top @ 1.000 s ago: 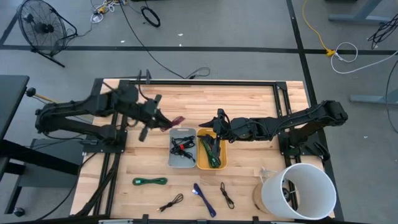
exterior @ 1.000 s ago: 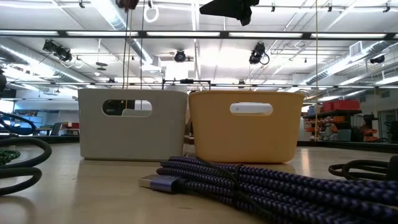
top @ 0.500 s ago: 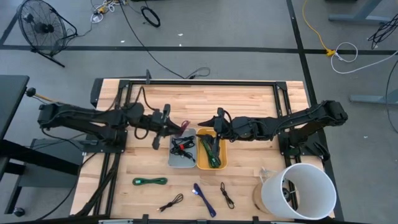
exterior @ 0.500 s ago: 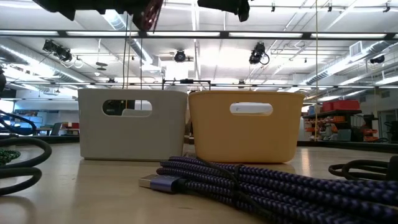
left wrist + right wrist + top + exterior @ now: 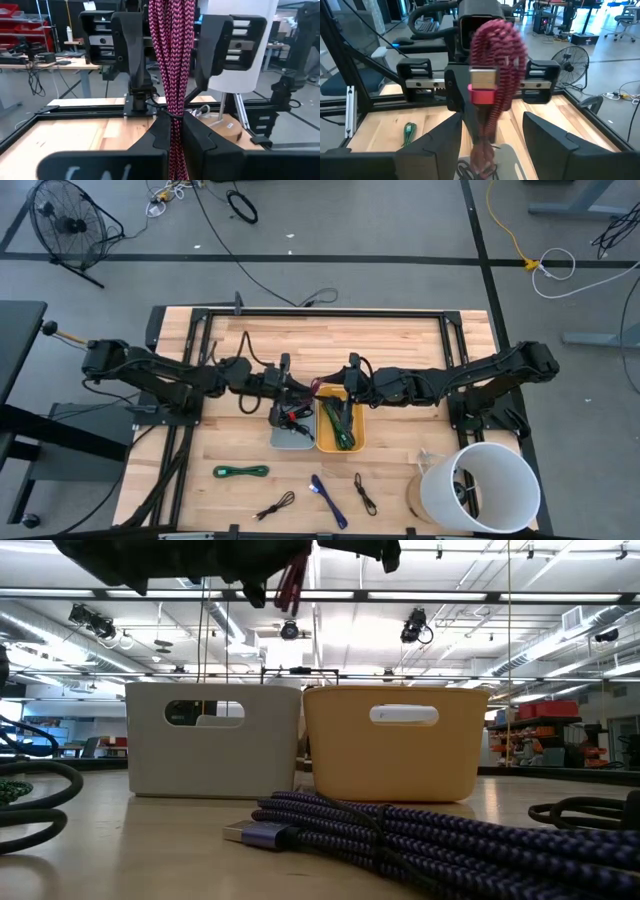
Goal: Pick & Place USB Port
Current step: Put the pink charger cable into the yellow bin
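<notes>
Two bins (image 5: 293,425) between arms; left end effector (image 5: 297,388) clamps red cable (image 5: 172,65); right end effector (image 5: 338,380) spread, facing it.

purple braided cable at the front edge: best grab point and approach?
Judging from the high view, take the purple braided cable at mid-bundle, coming straight down with the fingers across its narrow width. It lies flat as a short slanted bundle, apart from the black cables either side, so the middle looks clear. The low view shows the silver plug sticking out of one end; avoid gripping there.
</notes>
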Available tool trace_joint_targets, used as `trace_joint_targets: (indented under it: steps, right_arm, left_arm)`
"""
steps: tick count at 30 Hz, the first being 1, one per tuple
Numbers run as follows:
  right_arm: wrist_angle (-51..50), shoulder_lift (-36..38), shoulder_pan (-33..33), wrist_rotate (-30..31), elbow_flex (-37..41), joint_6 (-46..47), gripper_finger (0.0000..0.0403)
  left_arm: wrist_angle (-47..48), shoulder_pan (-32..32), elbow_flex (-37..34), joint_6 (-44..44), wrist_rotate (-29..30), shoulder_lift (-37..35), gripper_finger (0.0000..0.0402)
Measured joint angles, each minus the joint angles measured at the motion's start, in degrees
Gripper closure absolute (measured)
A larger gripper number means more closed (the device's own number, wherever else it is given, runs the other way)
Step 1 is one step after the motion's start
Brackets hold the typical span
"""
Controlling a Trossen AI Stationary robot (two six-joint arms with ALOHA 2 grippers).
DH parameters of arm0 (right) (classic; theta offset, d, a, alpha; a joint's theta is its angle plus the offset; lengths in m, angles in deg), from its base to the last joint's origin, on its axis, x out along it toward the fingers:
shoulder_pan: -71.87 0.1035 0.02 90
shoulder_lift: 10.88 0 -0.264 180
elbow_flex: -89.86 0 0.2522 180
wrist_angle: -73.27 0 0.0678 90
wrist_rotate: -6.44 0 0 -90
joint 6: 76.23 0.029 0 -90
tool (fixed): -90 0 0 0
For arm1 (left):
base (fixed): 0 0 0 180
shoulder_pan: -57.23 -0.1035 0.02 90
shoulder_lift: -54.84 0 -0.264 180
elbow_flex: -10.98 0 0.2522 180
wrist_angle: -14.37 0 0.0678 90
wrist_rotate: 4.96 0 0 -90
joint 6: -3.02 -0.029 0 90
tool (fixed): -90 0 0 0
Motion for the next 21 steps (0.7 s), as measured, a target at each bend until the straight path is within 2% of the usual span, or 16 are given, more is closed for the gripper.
trace_joint_targets:
  steps: [8, 12, 16, 17, 21]
  right_arm:
    - [0.71, 0.00, 0.00, 0.00, 0.00, -0.12, 0.0205]
    - [1.11, 0.00, 0.00, -0.07, 0.00, -0.20, 0.0264]
    - [1.02, 0.02, 0.00, -0.50, 0.00, -1.08, 0.0370]
    - [0.95, 0.02, 0.00, -0.44, 0.00, -1.51, 0.0383]
    - [0.86, 0.02, 0.02, 0.75, 0.00, -1.09, 0.0386]
  left_arm:
    - [-3.14, 0.00, 0.00, 0.18, 1.66, 2.21, 0.0377]
    - [-4.52, 0.02, 0.02, 0.61, 1.67, 3.55, 0.0368]
    - [-4.59, -0.02, 0.01, 0.12, 1.68, 3.62, 0.0349]
    - [-4.54, -0.02, 0.02, 0.02, 1.65, 3.58, 0.0345]
    - [-5.13, -0.02, 0.00, 0.02, 1.71, 3.52, 0.0337]
